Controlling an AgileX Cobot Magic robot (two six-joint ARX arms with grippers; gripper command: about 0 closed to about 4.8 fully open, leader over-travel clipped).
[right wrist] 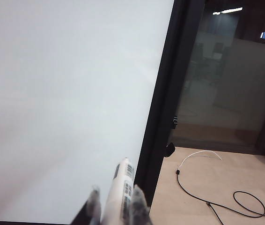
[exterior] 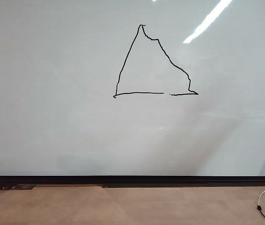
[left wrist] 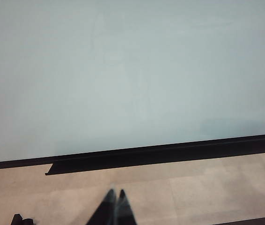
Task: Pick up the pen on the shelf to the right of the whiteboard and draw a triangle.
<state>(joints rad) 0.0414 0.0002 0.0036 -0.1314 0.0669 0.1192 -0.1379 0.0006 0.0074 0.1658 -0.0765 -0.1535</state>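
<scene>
One triangle (exterior: 153,65) stands drawn in black on the whiteboard (exterior: 53,93), with a small gap in its base line.

Neither arm shows in the exterior view. In the right wrist view the right gripper (right wrist: 116,199) is clamped on the pen (right wrist: 121,194), whose white printed barrel rises between the two fingers (right wrist: 137,201) and ends just short of the board's black side frame (right wrist: 163,112); beyond that frame a thin cable (right wrist: 207,199) lies on the wooden floor. In the left wrist view the left gripper (left wrist: 115,199) has its fingertips pressed together with nothing between them, low over the wooden surface (left wrist: 193,192) in front of the board's black bottom strip (left wrist: 170,152).
</scene>
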